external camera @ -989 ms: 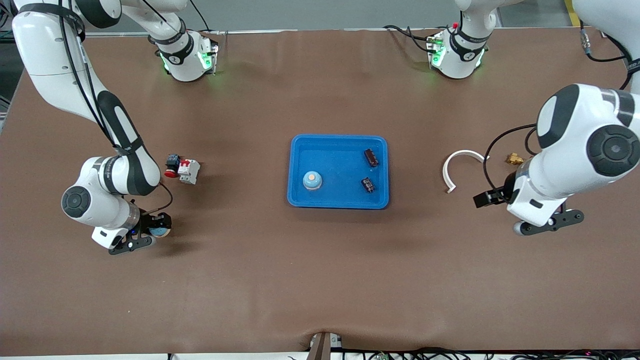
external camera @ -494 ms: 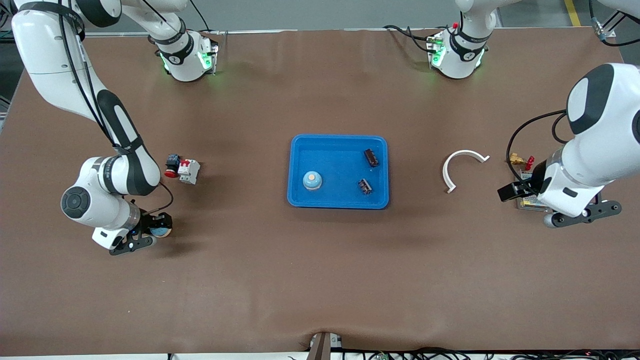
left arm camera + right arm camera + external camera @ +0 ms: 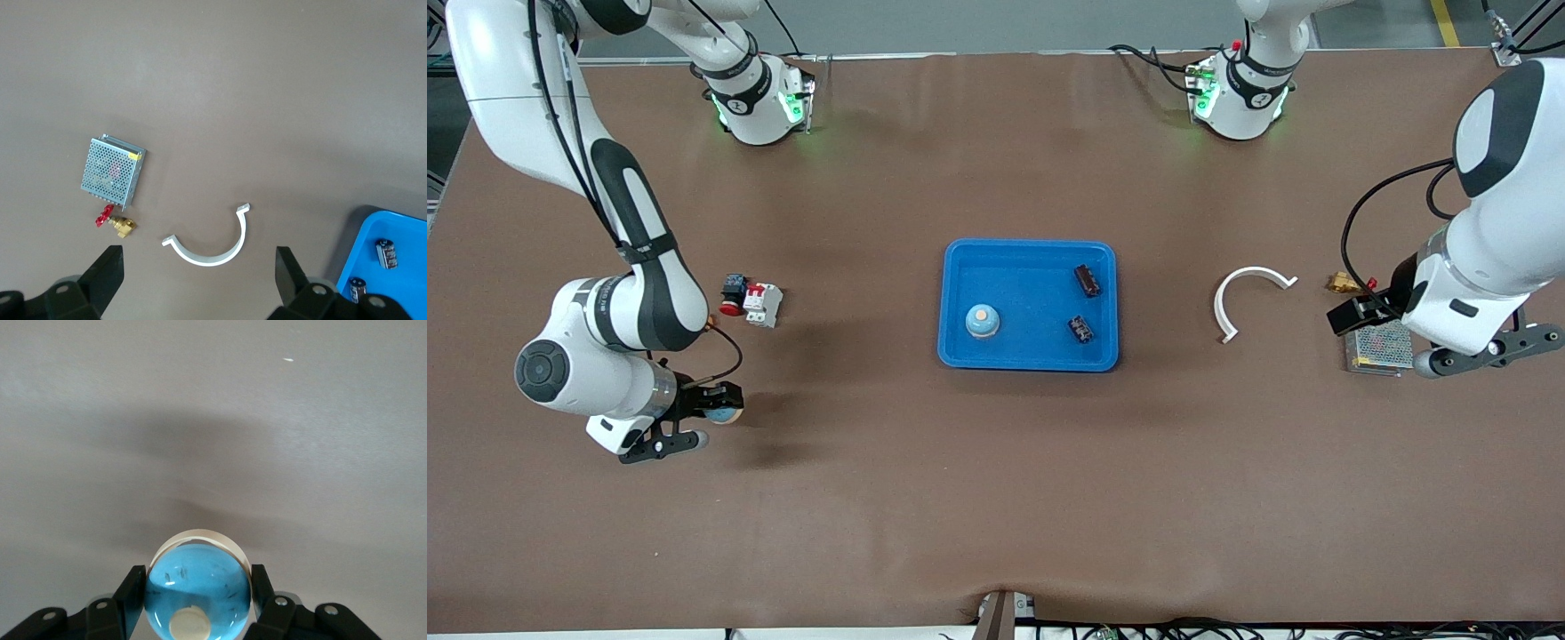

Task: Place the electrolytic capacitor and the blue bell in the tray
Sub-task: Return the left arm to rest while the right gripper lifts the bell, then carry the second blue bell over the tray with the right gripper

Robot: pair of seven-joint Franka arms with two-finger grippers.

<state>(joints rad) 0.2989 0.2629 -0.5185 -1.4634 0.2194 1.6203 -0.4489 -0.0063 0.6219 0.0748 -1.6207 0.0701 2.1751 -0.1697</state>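
Front view: the right tool (image 3: pixel 713 416) is closed on a blue bell (image 3: pixel 720 413), over bare desk (image 3: pixel 996 498) toward the right arm's end, well apart from the tray (image 3: pixel 959 356). Grip looks firm, so the carry to the tray is judged the step in hand. The left tool (image 3: pixel 1489 348) hangs over a perforated metal box (image 3: pixel 1376 348) at the left arm's end, apparently clear of the work. Tray contents: 1 bell (image 3: pixel 982 320) w/ pale top, 2 capacitors (image 3: pixel 1086 278) (image 3: pixel 1081 328), all apart from each other. Outside the tray: 1 white C-shaped clip (image 3: pixel 1240 298), 1 brass valve (image 3: pixel 1340 284), 1 breaker w/ red button (image 3: pixel 752 300).

Left wrist view: the left tool (image 3: pixel 198 283) has its jaws spread wide, holding nothing. Below it: the box (image 3: pixel 112 169), valve (image 3: pixel 119 223), clip (image 3: pixel 213 243), and a tray corner (image 3: pixel 390 253) w/ both capacitors.

Right wrist view: the right tool (image 3: pixel 197 593) pinches the bell (image 3: pixel 198 583) at its sides; dome facing the camera, pale knob visible. Bell count: 2 total, 1 still to place.
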